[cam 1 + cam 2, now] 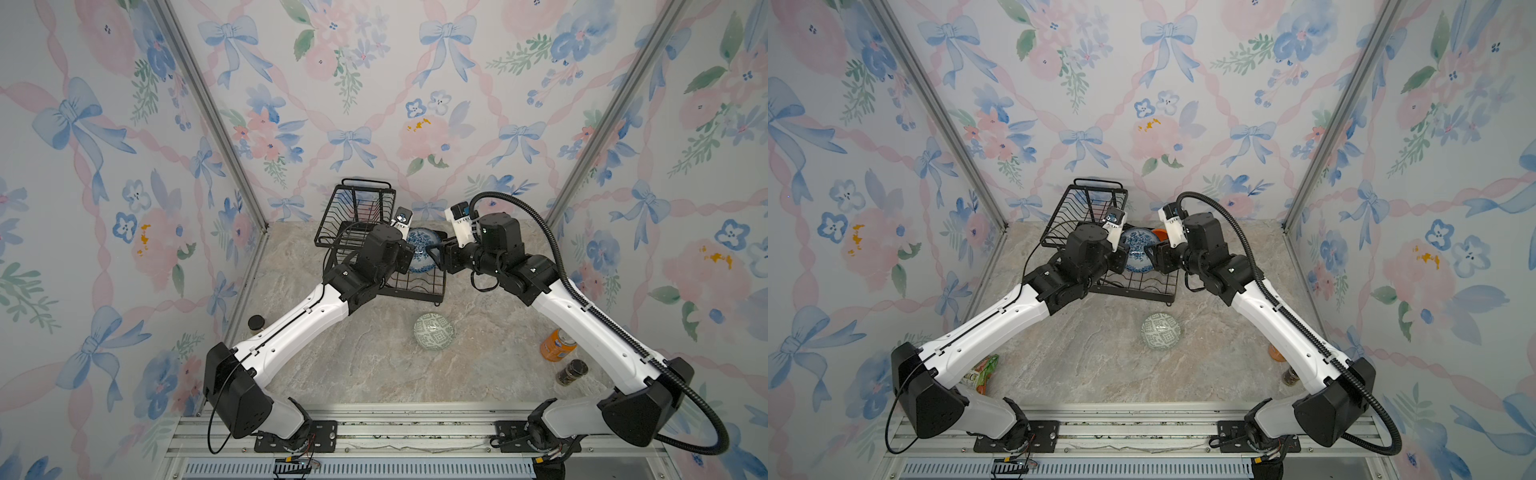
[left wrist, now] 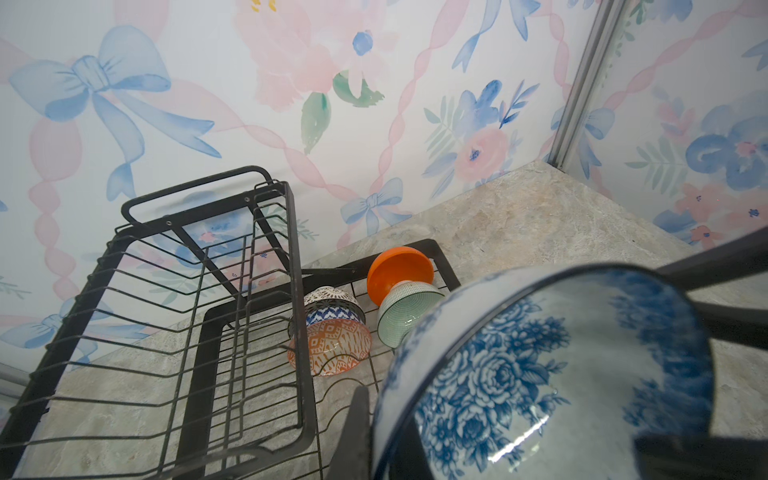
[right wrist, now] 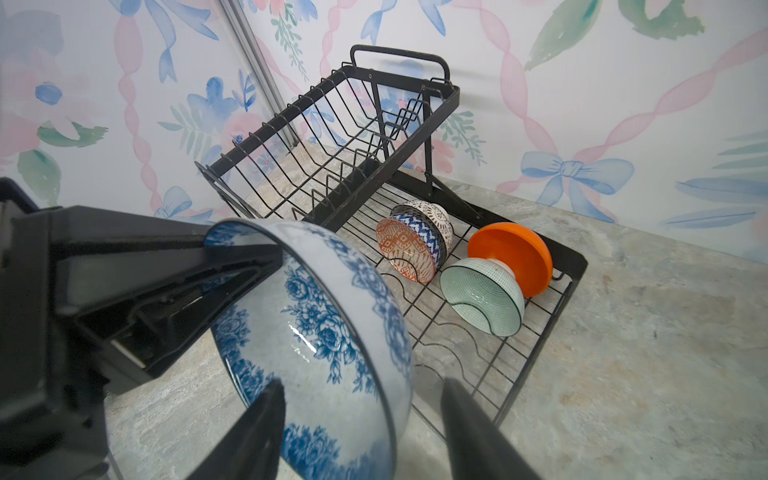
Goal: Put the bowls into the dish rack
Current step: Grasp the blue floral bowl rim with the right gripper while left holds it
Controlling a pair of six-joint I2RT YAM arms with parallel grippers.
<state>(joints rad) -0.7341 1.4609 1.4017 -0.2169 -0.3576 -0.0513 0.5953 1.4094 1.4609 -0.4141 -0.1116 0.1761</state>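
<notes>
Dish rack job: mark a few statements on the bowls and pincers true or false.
1. The left pincer grips the blue-white floral ceramic bowl by its rim. True.
2. The right pincer hangs idle, well away from the floral bowl. False: its jaws straddle that bowl's rim, apart.
3. The green-white geometric bowl sits on the marble tabletop, outside the black wire dish rack. True.
4. The plain orange bowl stands on the tabletop, outside the rack. False: it lies in the rack's lower tray.
</notes>
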